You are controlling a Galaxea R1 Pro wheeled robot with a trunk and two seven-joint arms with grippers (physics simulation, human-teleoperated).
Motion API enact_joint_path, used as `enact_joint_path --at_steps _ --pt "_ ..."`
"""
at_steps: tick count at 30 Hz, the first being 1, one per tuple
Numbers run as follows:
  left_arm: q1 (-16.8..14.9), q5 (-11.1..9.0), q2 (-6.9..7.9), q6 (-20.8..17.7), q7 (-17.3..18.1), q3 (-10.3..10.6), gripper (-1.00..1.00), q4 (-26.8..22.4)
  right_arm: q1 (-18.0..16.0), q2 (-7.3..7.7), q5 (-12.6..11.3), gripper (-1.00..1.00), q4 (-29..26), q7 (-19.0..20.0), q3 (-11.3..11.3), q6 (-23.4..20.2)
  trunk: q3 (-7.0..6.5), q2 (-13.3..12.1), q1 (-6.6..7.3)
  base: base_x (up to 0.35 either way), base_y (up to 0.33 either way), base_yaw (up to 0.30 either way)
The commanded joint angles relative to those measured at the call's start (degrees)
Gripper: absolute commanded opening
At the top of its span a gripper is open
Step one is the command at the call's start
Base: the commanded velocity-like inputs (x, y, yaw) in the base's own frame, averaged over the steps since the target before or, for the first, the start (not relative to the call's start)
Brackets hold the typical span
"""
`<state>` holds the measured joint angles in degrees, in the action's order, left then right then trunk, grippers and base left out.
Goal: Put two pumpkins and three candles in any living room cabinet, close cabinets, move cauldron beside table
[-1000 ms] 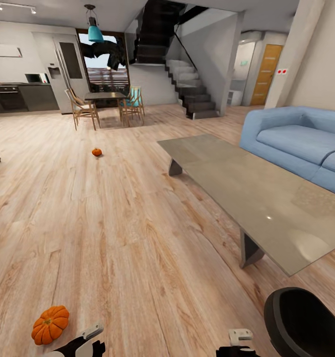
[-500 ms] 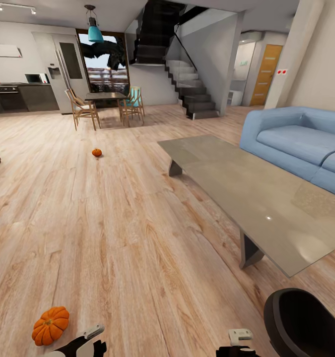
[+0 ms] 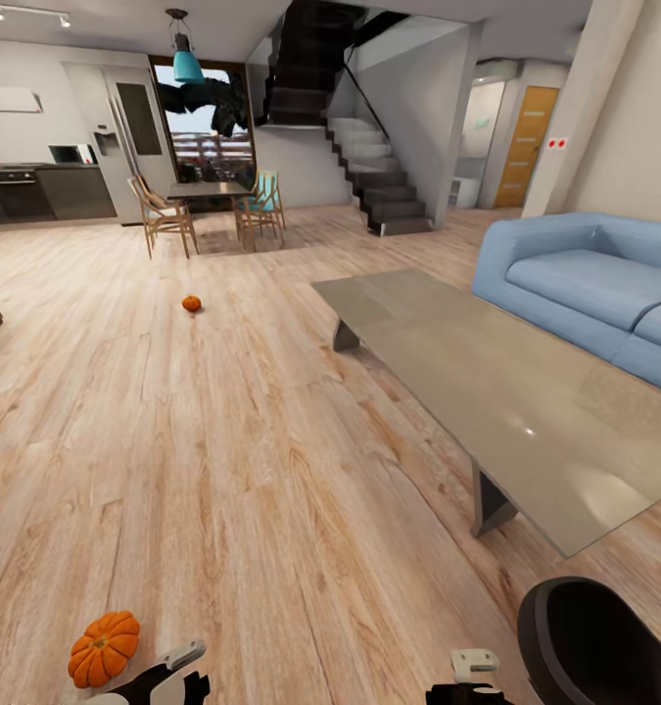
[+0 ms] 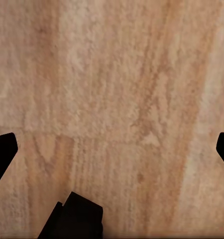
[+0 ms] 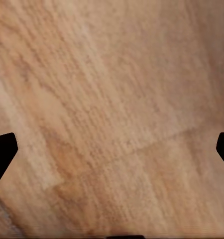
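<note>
Since a second ago my head view has slid a little: the near pumpkin (image 3: 103, 648) sits slightly lower and further right in the picture, the far pumpkin (image 3: 191, 304) a touch lower, and the cauldron (image 3: 604, 641) lower at the bottom right, while the sofa (image 3: 594, 284) and coffee table (image 3: 487, 392) have shifted together with them, so I take it that my camera moved and the things did not. Both pumpkins lie on the wooden floor (image 3: 222, 470), well apart from each other; the near one is just beside my left gripper (image 3: 178, 671), not touching it, and the far one is out in the open toward the dining table (image 3: 208, 191). My left gripper is spread wide, its dark fingertips (image 4: 3, 152) at opposite edges of the left wrist view with only floorboards between them. My right gripper (image 5: 112, 154) is likewise spread wide and holds nothing, its fingertips (image 5: 3, 152) standing apart over bare planks. The black cauldron stands on the floor near the closest corner of the grey coffee table, just beside my right arm (image 3: 472, 676). The blue sofa is beyond the table, on its far right side.
</note>
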<state>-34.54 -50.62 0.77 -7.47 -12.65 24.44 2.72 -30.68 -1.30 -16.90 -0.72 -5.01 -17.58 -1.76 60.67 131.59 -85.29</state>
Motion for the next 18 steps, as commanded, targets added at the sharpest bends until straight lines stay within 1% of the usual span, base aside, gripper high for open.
enact_joint_path --at_steps 1,6,10,18 --pt "0.00 0.00 0.01 0.00 0.00 0.00 1.00 0.00 0.00 -0.01 -0.03 1.00 -0.03 -0.03 0.00 0.00 -0.10 -0.42 0.23 0.000 0.000 0.013" --pt "0.00 -0.07 0.01 0.00 -0.01 0.00 1.00 0.00 0.00 -0.25 0.35 1.00 0.00 -0.28 0.00 -0.07 -0.55 -2.42 1.32 0.000 0.000 0.086" --pt "0.00 -0.09 0.02 0.00 -0.24 0.00 1.00 0.06 0.00 -0.40 0.09 1.00 -0.04 -0.44 0.00 -0.10 -0.91 -4.02 2.20 0.000 0.000 0.104" --pt "0.00 -0.01 -0.09 0.00 -0.37 0.00 1.00 0.07 0.00 -0.34 -0.06 1.00 -0.07 -0.53 0.00 -0.14 -1.61 -7.23 3.96 0.000 0.000 0.017"
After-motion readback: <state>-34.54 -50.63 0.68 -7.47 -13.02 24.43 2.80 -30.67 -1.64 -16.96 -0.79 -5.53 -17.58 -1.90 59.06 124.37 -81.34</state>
